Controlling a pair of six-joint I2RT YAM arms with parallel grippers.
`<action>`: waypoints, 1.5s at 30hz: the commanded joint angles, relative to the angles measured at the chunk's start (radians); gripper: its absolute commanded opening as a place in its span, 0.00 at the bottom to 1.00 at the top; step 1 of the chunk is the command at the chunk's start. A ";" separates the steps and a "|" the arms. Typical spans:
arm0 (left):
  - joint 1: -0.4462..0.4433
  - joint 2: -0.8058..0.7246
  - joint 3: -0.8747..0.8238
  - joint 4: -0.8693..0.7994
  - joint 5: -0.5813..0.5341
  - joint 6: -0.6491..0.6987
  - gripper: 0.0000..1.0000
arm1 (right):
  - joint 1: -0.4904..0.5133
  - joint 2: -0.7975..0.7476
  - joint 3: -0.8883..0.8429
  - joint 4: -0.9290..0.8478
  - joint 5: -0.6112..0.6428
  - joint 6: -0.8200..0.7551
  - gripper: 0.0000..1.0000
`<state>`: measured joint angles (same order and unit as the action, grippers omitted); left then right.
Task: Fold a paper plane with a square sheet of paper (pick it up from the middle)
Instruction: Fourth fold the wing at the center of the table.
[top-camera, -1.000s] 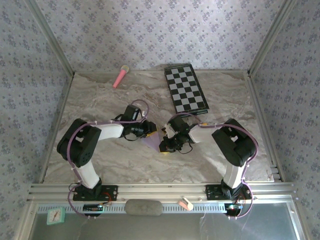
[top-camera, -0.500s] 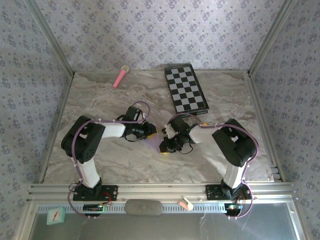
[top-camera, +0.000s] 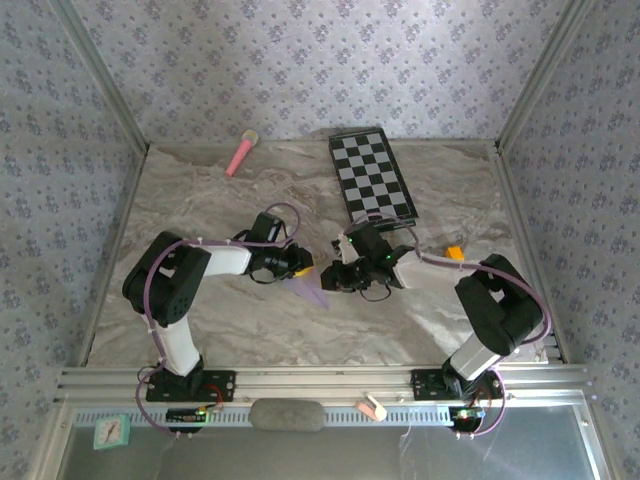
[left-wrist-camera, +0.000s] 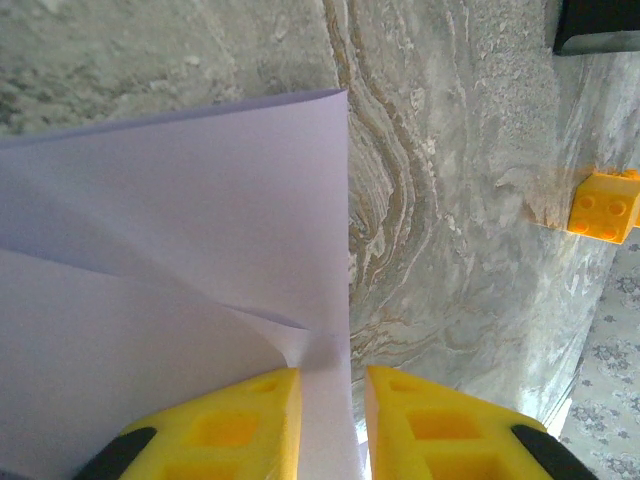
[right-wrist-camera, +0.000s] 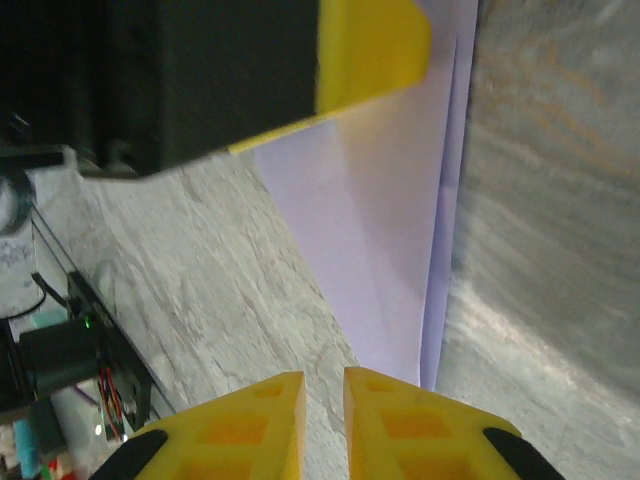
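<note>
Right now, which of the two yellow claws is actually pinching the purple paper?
Neither: the left gripper has the paper's edge between its fingers, but they are apart. The right gripper sits just short of the paper's tip, with bare table between its fingers.

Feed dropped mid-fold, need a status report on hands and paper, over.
Left hand at the paper's edge, not pinching it. Right hand close by, slightly open, holding nothing. Yellow brick off to the side, not in the way.

Matt lilac paper (left-wrist-camera: 180, 250), matt marbled tabletop (left-wrist-camera: 450, 200)
</note>
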<state>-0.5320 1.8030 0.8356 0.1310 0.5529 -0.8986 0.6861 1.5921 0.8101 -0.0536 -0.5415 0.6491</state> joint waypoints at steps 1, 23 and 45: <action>-0.001 0.026 0.008 -0.025 -0.021 0.009 0.24 | 0.020 0.013 0.023 -0.002 0.073 0.036 0.17; -0.007 0.031 0.000 -0.008 -0.016 -0.010 0.25 | 0.066 0.211 0.056 0.047 -0.025 0.079 0.13; -0.003 -0.171 -0.014 -0.034 -0.029 0.069 0.30 | -0.011 0.228 0.070 -0.282 -0.020 -0.250 0.12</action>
<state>-0.5365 1.6703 0.8391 0.0906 0.5312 -0.8742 0.6891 1.7943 0.8894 -0.1684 -0.5991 0.4900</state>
